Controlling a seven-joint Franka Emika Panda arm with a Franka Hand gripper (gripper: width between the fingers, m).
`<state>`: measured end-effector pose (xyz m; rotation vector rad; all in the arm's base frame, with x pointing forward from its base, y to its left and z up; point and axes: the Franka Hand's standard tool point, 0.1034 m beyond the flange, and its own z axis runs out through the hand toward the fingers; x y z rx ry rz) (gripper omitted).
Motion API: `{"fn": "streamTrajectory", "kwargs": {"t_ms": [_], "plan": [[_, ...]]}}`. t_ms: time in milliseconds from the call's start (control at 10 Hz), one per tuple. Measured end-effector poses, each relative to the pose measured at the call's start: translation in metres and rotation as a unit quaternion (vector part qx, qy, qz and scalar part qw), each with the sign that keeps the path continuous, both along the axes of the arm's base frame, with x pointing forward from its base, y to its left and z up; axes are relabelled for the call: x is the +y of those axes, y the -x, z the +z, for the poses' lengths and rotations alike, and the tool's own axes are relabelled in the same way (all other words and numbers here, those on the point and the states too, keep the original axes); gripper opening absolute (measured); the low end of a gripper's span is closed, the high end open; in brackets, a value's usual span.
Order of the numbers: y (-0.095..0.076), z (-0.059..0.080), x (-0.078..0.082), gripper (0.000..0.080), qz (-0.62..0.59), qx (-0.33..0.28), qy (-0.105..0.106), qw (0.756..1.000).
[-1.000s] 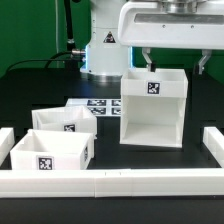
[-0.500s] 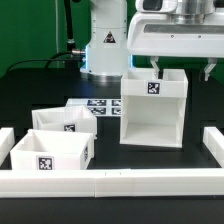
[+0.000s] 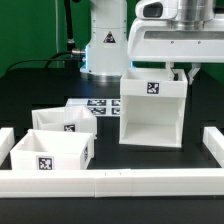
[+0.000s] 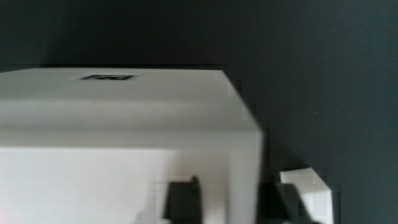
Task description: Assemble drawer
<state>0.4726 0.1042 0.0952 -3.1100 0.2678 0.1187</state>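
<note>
The drawer's tall white housing [image 3: 152,110] stands open-fronted right of the table's middle, with a tag on its upper front. Two shallow white trays lie at the exterior view's left, one in front [image 3: 52,150] and one behind it [image 3: 62,120]. My gripper [image 3: 182,73] hangs just over the housing's right wall. In the wrist view the gripper [image 4: 244,200] is closing and straddles that wall of the housing [image 4: 125,110], one finger inside and one outside. A dark gap shows beside the outer finger [image 4: 306,195].
The marker board [image 3: 95,105] lies flat behind the trays. Low white rails [image 3: 110,182] edge the table's front and both sides. The robot's base [image 3: 105,40] and a cable stand at the back.
My gripper has partly closed over the housing's right wall, and moved slightly lower. The housing and trays have not moved.
</note>
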Motion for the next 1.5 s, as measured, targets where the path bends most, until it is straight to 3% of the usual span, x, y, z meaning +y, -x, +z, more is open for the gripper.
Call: {"fn": "streamTrajectory", "kwargs": {"t_ms": [100,900,1000,1200,1500], "plan": [[0.0,0.0,0.0,0.0034,-0.001,0.0,-0.001,1.0],[0.0,0.0,0.0,0.0034,-0.002,0.0,-0.001,1.0],[-0.009,0.0,-0.001,0.0034,-0.001,0.0,-0.004,1.0],[-0.043,0.0,-0.006,0.0034,-0.01,-0.013,-0.013,1.0],[-0.081,0.001,-0.001,0.0034,-0.025,-0.031,-0.024,0.999]]}}
